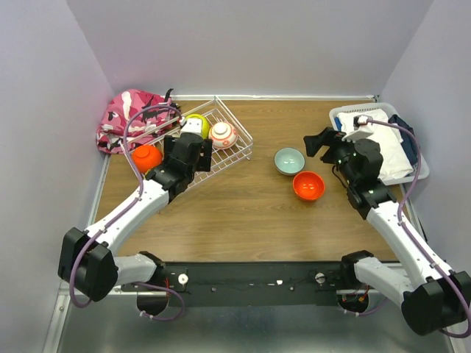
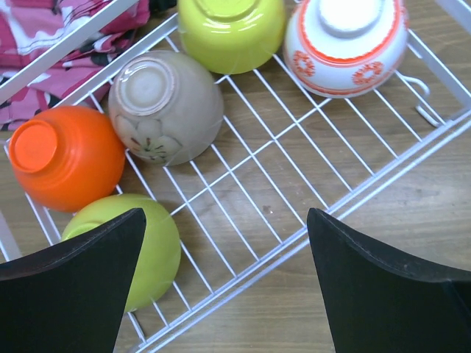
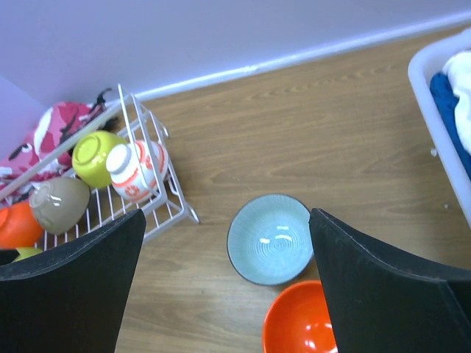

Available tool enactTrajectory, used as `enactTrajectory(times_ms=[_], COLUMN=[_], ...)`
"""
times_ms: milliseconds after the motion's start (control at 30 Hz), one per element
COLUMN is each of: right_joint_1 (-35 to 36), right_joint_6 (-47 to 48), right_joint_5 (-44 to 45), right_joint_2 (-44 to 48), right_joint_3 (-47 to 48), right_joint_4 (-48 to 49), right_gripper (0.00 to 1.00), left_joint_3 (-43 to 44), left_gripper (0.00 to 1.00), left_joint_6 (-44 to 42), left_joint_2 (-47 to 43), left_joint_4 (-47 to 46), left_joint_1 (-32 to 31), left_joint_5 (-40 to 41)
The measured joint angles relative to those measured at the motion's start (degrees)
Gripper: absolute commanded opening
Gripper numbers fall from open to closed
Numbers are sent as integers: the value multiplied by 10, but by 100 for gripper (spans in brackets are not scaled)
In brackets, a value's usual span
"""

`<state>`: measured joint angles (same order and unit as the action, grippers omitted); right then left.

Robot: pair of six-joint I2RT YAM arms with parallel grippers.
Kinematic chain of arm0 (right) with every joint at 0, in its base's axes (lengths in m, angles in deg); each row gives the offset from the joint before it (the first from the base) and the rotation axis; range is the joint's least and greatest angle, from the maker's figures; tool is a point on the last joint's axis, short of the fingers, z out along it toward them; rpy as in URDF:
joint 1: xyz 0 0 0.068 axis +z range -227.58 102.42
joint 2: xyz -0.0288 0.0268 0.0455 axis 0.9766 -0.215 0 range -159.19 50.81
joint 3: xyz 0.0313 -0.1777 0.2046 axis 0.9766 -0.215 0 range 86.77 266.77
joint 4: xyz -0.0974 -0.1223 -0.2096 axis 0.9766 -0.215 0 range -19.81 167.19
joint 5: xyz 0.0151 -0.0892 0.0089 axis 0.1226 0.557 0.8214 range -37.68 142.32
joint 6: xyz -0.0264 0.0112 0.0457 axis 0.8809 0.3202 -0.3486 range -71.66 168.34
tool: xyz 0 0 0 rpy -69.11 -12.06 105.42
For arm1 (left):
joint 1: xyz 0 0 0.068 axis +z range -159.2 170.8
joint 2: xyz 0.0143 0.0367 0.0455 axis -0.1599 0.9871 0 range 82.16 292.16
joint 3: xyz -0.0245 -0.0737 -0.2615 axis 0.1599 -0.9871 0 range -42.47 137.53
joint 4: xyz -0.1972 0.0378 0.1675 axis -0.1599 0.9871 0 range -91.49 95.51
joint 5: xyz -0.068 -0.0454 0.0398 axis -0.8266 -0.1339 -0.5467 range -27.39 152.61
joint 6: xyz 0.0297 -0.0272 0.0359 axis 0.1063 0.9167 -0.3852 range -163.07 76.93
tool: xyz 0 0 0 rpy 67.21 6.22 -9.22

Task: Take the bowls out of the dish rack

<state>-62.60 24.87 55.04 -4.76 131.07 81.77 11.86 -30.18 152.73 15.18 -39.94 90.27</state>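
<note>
The white wire dish rack stands at the back left. In the left wrist view the rack holds an orange bowl, a tan bowl, two lime-green bowls and a white bowl with red pattern, all upside down. My left gripper hovers open and empty over the rack's near rim. A pale teal bowl and a second orange bowl sit upright on the table. My right gripper is open and empty above them.
A pink camouflage bag lies behind the rack in the back left corner. A white plastic basket of clothes stands at the back right, beside my right arm. Purple walls close in the table on three sides.
</note>
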Motion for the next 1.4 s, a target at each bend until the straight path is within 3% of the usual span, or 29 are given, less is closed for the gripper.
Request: enactTrajectory(times_ms=[533,1400], right_joint_1=[0,0], right_joint_6=[-5,-9], right_joint_5=[-75,-111], right_joint_2=[2,20], right_joint_3=[-77,-141], right_joint_4=[4,60], right_gripper=[100,100], left_joint_3=[12,130], left_gripper=[99,99], left_joint_6=[44,17], left_joint_2=[41,218], left_joint_4=[43,229], left_joint_1=[78,79], left_joint_5=[9,112])
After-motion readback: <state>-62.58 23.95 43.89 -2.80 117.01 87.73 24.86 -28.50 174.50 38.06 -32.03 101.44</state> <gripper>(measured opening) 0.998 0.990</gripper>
